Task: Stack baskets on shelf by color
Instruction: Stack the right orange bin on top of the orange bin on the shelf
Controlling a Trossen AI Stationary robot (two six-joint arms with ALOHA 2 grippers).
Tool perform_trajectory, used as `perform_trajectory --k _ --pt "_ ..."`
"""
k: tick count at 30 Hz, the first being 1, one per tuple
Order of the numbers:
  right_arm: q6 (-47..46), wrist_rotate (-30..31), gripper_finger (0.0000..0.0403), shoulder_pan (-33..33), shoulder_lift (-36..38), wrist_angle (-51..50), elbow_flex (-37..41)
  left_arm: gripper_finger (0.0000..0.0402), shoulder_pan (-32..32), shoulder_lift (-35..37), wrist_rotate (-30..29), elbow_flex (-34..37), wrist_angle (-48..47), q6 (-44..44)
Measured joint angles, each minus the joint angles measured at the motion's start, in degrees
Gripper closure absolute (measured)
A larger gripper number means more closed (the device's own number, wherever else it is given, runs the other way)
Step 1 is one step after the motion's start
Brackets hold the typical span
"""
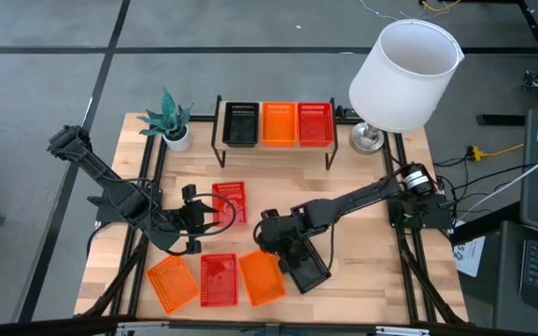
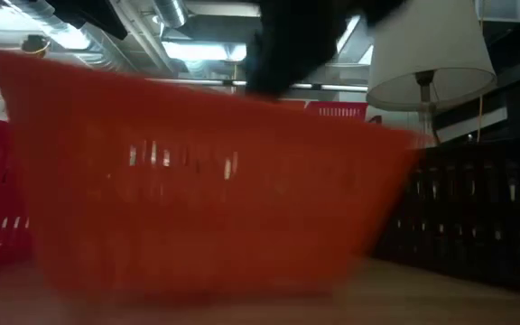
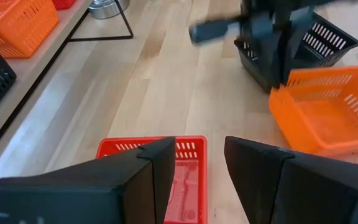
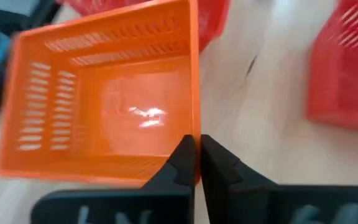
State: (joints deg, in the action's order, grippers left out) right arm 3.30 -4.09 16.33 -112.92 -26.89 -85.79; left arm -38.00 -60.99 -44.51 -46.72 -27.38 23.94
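The shelf [image 1: 276, 147] at the table's far edge carries a black [image 1: 241, 123], an orange [image 1: 279, 123] and a red basket [image 1: 315, 123]. On the table lie a red basket [image 1: 229, 201], an orange one [image 1: 171, 283], a red one [image 1: 218, 278], an orange one [image 1: 261, 277] and a black one [image 1: 306, 264]. My left gripper [image 3: 197, 168] is open over the mid-table red basket [image 3: 185, 180]. Both of its fingertips are above the basket. My right gripper [image 4: 196, 158] is shut on the right-hand orange basket [image 4: 110, 99]. My left gripper: its fingers do not touch the red basket's end wall [image 3: 201, 149]. My right gripper pinches the orange basket's side wall at its rim [image 4: 194, 118], near a corner, one finger inside and one outside, coming from above. The basket shows tilted in the low view [image 2: 197, 181].
A big white lamp [image 1: 404, 75] stands at the far right corner and a potted plant [image 1: 171, 121] at the far left. The black basket [image 3: 303, 50] lies right beside the held orange one. Bare wood shows between the shelf and the loose baskets.
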Motion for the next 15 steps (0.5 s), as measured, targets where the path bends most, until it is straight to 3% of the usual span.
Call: perform_trajectory --k 6,13,15 --pt "2.7 11.2 0.04 -0.1 0.2 -25.6 -20.0 0.027 0.0 0.0 0.0 0.0 0.0 0.0" --pt "2.7 30.8 0.0402 -0.4 0.5 -55.7 -48.9 0.027 0.0 0.0 0.0 0.0 0.0 -0.1" --pt "3.7 36.8 0.0402 -1.1 4.9 -53.8 -46.6 0.027 0.0 0.0 0.0 0.0 -0.1 -0.1"
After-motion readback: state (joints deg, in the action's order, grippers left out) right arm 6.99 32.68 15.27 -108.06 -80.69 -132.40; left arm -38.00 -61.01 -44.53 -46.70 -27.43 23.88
